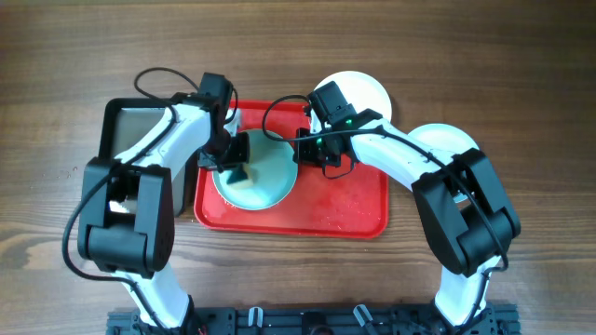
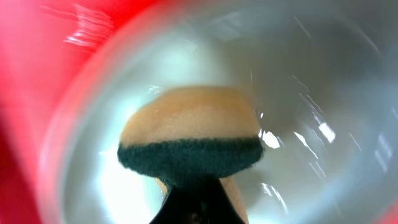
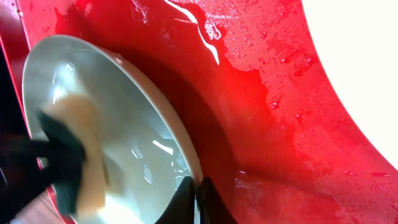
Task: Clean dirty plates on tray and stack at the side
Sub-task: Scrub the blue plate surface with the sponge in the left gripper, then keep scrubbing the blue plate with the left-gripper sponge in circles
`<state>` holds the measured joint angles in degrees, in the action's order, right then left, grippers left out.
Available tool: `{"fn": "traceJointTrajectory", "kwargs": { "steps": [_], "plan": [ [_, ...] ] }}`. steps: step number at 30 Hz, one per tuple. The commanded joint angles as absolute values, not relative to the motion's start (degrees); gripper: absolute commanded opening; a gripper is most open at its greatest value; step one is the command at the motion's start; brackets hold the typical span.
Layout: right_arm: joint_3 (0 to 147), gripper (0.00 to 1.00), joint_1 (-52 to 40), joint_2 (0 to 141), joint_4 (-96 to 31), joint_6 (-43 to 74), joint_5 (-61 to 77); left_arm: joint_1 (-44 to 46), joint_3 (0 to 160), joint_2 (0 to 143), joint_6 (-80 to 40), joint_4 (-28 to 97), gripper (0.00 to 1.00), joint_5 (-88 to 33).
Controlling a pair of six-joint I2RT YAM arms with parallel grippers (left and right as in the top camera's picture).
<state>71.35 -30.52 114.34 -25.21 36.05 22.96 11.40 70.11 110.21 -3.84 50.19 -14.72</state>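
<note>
Left pincer [image 1: 233, 163] clamps a foam sponge [image 2: 189, 124], tan with a dark fibrous face, on the glossy round plate [image 1: 265, 186]; right pincer [image 3: 198, 198] pinches its rim; wet red tray [image 1: 345, 200].

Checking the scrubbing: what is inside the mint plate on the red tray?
A tan sponge with a dark green layer, held by the left gripper, rests against the wet inside of the mint plate. Whatever lies beneath the sponge and gripper is covered.
</note>
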Motion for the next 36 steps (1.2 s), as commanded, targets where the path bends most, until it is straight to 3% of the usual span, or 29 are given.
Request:
{"fn": "traceJointTrajectory", "kwargs": {
  "steps": [1, 7, 11, 13, 17, 21, 25, 30, 36],
  "plan": [
    [70.8, 0.04, -30.2, 115.5, -25.7, 36.2, 21.1, 12.3, 68.1, 112.5, 13.6, 49.5, 0.04, -36.2],
    [70.8, 0.04, -30.2, 115.5, -25.8, 36.2, 21.1, 12.3, 68.1, 112.5, 13.0, 37.3, 0.04, -34.4],
    [70.8, 0.04, -30.2, 115.5, -25.9, 36.1, 21.1, 12.3, 68.1, 112.5, 3.1, 29.5, 0.04, -20.8],
    [70.8, 0.04, -30.2, 115.5, -25.9, 36.2, 21.1, 12.3, 68.1, 112.5, -5.7, 27.4, 0.04, -7.6],
    [70.8, 0.04, -30.2, 115.5, -25.9, 36.0, 21.1, 12.3, 68.2, 112.5, -21.6, 32.7, 0.04, 13.8],
    [70.8, 0.04, -30.2, 115.5, -25.9, 36.1, 21.1, 12.3, 68.2, 112.5, -26.4, 42.6, 0.04, 19.8],
    [70.8, 0.04, -30.2, 115.5, -25.7, 36.1, 21.1, 12.8, 68.2, 112.5, -22.0, 51.8, 0.04, 10.2],
    [70.8, 0.04, -30.2, 115.5, -25.7, 36.1, 21.1, 13.0, 68.1, 112.5, 5.0, 54.6, 0.04, -29.6],
    [70.8, 0.04, -30.2, 115.5, -25.8, 36.0, 21.1, 14.5, 68.1, 112.5, 6.5, 48.7, 0.04, -33.6]
  ]
}}
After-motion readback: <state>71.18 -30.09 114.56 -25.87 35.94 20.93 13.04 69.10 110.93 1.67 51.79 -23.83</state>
